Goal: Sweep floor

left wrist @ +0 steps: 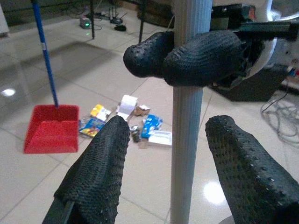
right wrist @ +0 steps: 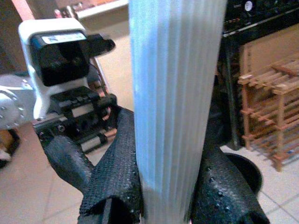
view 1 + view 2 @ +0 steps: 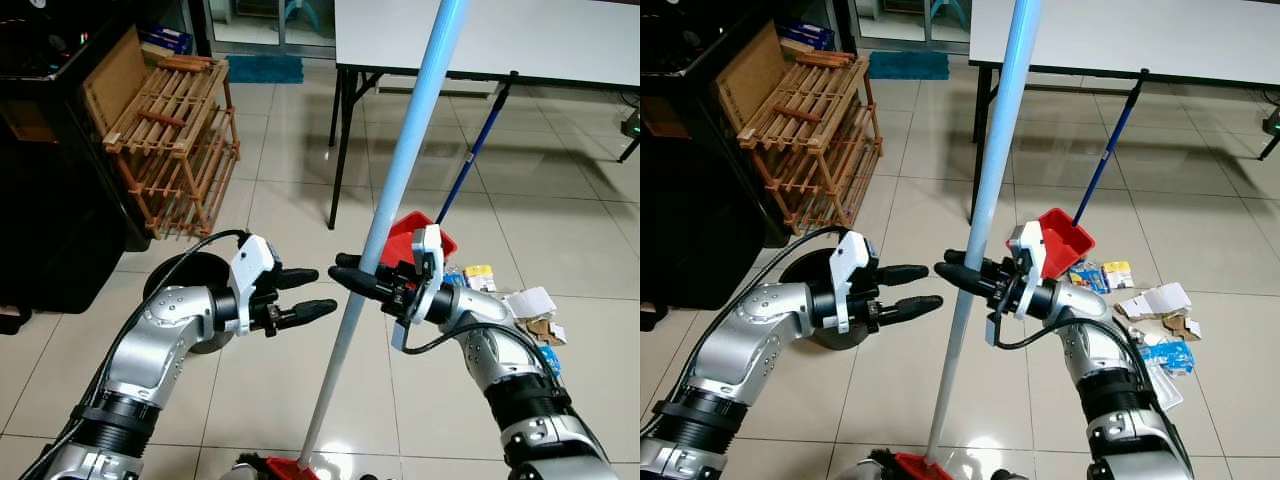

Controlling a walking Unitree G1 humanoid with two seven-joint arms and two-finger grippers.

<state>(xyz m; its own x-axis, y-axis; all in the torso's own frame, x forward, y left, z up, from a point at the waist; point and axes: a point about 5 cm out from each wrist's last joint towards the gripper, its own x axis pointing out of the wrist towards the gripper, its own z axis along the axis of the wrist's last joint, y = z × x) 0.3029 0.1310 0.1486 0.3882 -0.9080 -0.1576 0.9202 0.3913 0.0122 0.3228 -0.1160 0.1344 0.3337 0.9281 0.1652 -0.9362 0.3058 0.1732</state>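
Note:
A light blue broom handle [image 3: 400, 170] slants from the upper right down to a red broom head [image 3: 290, 467] at my feet. My right gripper [image 3: 342, 270] is shut on the broom handle [image 2: 173, 107] at about mid-height, one finger on each side. My left gripper [image 3: 320, 290] is open just left of the handle at the same height, its fingertips [image 1: 100, 168] spread and a little short of the handle [image 1: 187, 154]. Scattered litter [image 3: 525, 315] of paper and wrappers lies on the tiled floor at the right, next to a red dustpan [image 3: 420, 235] with a blue stick.
A white folding table [image 3: 480, 40] with black legs stands behind the dustpan. A wooden slatted rack [image 3: 175, 140] leans against a black cabinet [image 3: 50, 170] at the left. A black round base [image 3: 185, 285] sits on the floor under my left arm.

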